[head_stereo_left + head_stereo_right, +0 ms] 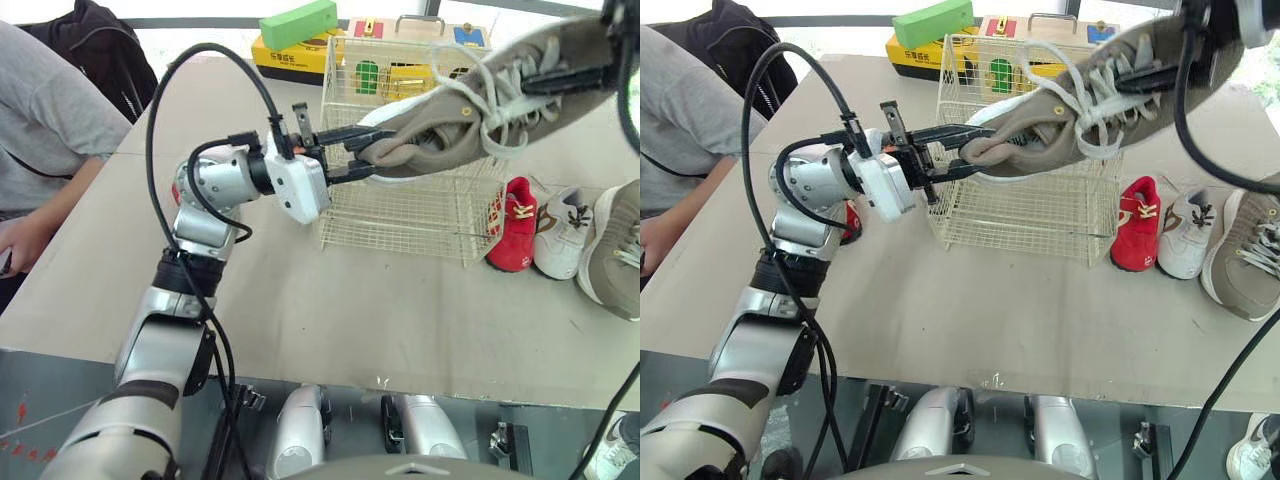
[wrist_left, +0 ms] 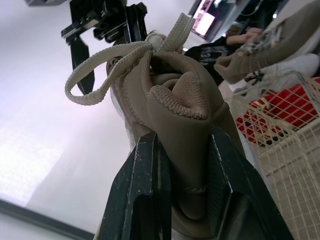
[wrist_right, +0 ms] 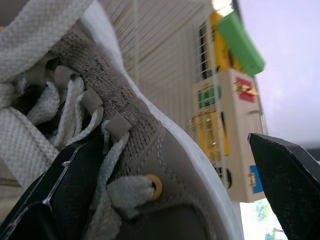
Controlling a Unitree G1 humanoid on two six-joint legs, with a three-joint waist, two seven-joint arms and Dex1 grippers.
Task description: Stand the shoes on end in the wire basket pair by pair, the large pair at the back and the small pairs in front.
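Note:
A large tan sneaker (image 1: pixel 470 110) hangs in the air over the cream wire basket (image 1: pixel 400 215), heel toward my left arm. My left gripper (image 1: pixel 375 152) is shut on its heel collar (image 2: pixel 187 150). My right gripper (image 3: pixel 172 145) is open around the laced forefoot, with one finger (image 1: pixel 570 80) lying against the laces and the other standing clear. The other large tan shoe (image 1: pixel 615 250), a small white shoe (image 1: pixel 563 232) and a small red shoe (image 1: pixel 515 225) lie on the table right of the basket.
A person in grey (image 1: pixel 45 130) sits at the table's left with a black bag (image 1: pixel 90 40) behind. Past the basket stand a yellow box (image 1: pixel 290 60) with a green block (image 1: pixel 298 22) on it and a wooden toy board (image 1: pixel 420 30). The table's front edge (image 1: pixel 300 375) is near.

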